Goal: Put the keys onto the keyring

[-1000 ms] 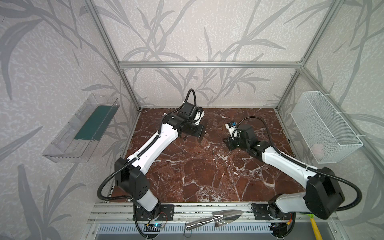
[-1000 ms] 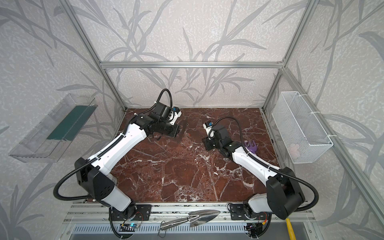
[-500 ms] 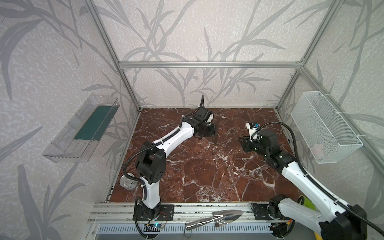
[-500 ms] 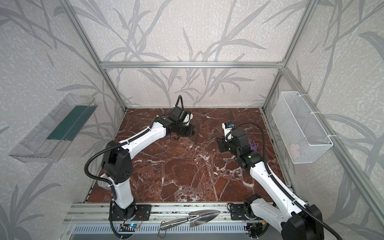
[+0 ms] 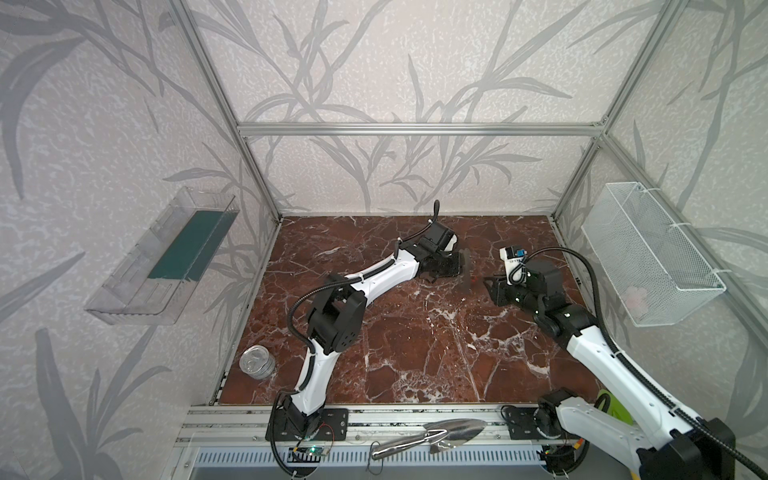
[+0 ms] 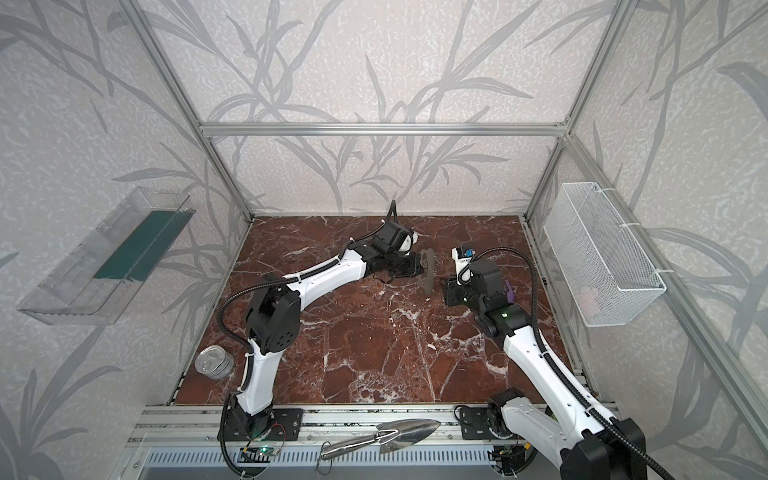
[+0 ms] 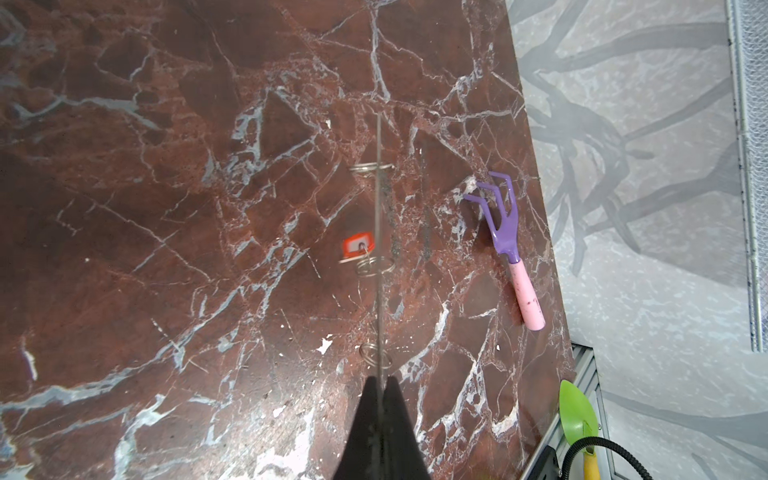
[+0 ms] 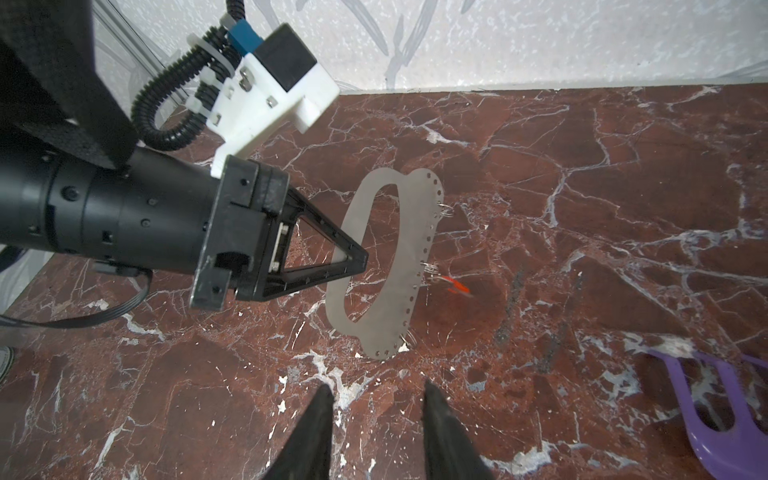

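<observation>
Marble tabletop point(image 5: 415, 353), left arm point(image 5: 374, 278) outstretched, fingers point(image 7: 365, 428) on upright metal plate point(image 8: 415, 232)

The tabletop point(image 5: 415, 353) is dark red-brown marble, veined and flecked with white. The walls point(image 5: 374, 83) carry pale grey textured paper printed with darker grey long-leaf sprays. The flat grey metal plate point(image 8: 415, 232) is plain dull grey, with a row of small dots along one edge. The small red plastic tag point(image 7: 357, 245) has a pale centre. At the right, the plastic hand rake point(image 7: 505, 226) has purple tines and a pink, dark-speckled handle. The left gripper point(image 8: 361, 264) and right gripper point(image 8: 376, 392) are black. On the left wall, the clear plastic tray point(image 5: 137, 291) shows a dark green panel. The white wire-mesh basket point(image 5: 648, 257) is on the right wall. The shiny steel trowel point(image 5: 453, 432) at the near edge is silver.
</observation>
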You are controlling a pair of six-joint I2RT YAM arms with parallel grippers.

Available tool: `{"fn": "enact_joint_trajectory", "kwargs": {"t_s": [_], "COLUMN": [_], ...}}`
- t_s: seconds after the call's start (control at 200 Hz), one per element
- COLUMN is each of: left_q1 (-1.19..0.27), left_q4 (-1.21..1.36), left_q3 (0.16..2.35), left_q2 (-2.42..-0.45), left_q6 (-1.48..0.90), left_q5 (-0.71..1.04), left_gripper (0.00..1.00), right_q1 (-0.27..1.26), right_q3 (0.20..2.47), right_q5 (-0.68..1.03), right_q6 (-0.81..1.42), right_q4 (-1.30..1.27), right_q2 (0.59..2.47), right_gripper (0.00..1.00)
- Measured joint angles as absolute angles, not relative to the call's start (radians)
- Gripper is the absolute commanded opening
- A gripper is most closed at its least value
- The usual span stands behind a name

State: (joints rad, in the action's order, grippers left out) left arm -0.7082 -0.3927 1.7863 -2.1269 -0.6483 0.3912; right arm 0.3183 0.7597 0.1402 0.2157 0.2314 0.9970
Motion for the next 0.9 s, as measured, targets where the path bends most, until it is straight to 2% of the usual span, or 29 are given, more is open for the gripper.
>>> {"fn": "enact_joint_trajectory", "kwargs": {"t_s": [0.865,0.9], "left_q1": [-0.55,-0.548], "left_q4": [-0.373,-0.371], "left_q3": [1.571,1.564], "left_q2": [-2.106,-2.103], "left_q6": [-0.592,-0.591], "left_q5": [0.444,0.449], "left_gripper": [0.0,0.04], "right_q1": [0.311,0.311], "right_q3": [0.76,0.76], "right_q5": [0.141,0.141], "right_q6": [0.216,0.216], "right_q4": [0.238,0.238], "right_q2": [0.994,0.994], "right_gripper": [0.37,0.37]}}
